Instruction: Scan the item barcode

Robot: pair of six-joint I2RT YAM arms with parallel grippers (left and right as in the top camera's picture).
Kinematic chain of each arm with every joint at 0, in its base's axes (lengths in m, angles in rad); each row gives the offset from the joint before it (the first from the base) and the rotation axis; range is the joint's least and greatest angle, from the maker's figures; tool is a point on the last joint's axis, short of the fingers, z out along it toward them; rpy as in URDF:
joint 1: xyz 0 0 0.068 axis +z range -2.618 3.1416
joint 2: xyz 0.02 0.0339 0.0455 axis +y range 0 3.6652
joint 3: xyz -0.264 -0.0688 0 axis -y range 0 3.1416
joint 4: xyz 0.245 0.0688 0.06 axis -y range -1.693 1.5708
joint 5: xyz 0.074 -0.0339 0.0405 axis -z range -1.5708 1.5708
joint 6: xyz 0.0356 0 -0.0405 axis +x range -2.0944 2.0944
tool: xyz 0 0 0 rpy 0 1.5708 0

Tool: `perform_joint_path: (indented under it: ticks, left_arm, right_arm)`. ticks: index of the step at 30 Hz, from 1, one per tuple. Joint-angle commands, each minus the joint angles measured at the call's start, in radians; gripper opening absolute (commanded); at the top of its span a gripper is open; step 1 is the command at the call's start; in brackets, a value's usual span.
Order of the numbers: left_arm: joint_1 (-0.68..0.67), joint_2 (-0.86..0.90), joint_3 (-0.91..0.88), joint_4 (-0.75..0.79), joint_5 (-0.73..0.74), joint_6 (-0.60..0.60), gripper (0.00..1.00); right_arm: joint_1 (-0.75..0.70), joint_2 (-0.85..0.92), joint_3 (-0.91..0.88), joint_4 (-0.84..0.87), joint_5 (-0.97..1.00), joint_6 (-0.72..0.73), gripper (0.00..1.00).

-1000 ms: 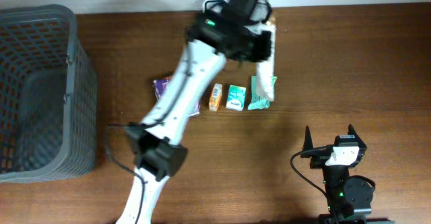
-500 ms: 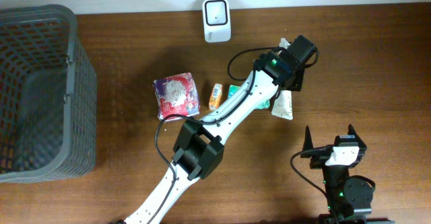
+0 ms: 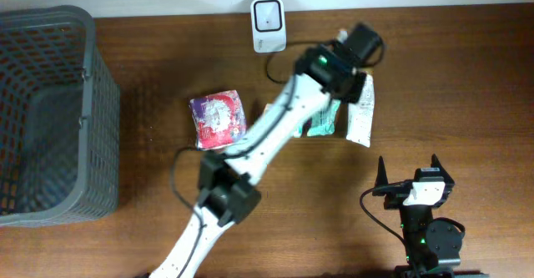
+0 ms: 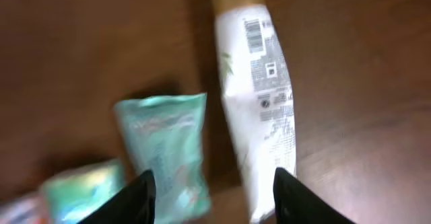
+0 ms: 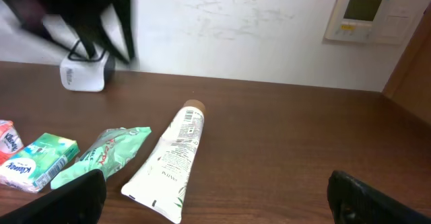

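**A:** Location of the white tube [image 4: 259, 96]?
**B:** Flat on the table [image 4: 357, 62], barcode [image 4: 253, 34] facing up near the cap, just beside the green pouch [image 4: 165, 150].
**A:** Claws?
**B:** Left gripper [image 4: 214, 178] is spread above the tube, grasping nothing. Right gripper [image 3: 408, 165] is wide open and empty, well apart.

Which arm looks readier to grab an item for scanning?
Probably left. The left gripper hangs open just above the white tube and teal pouch, near the scanner; the right gripper sits open, well apart from every item.
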Motion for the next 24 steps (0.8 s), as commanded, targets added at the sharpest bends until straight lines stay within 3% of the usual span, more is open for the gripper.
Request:
perform_joint_path:
  ticks: [1, 2, 6, 11, 17, 20, 24]
  left_arm:
    - [0.092, -0.241, 0.037, -0.084, -0.023, 0.098, 0.50]
    - [0.129, -0.294, 0.037, -0.118, -0.041, 0.098, 0.45]
    - [0.330, -0.479, 0.037, -0.239, -0.153, 0.097, 0.00]
    - [0.657, -0.575, 0.036, -0.350, -0.413, 0.097, 0.03]
    - [0.972, -0.501, -0.043, -0.366, -0.409, 0.097, 0.04]
    - [1.093, -0.413, -0.082, -0.361, -0.253, 0.128, 0.00]
    - [1.166, -0.328, -0.084, -0.306, 0.135, 0.348, 0.00]
  right_arm:
    - [0.002, -0.006, -0.008, -0.001, 0.012, -0.005, 0.98]
    - [0.002, -0.006, -0.008, -0.001, 0.012, -0.005, 0.99]
    - [0.002, -0.006, -0.008, -0.001, 0.012, -0.005, 0.98]
    - [0.002, -0.006, -0.008, -0.001, 0.012, -0.005, 0.98]
    - [0.002, -0.006, -0.008, -0.001, 0.012, -0.005, 0.98]
    - [0.002, -0.006, -0.008, -0.001, 0.012, -0.005, 0.98]
    - [0.002, -0.006, -0.008, -0.001, 0.012, -0.005, 0.98]
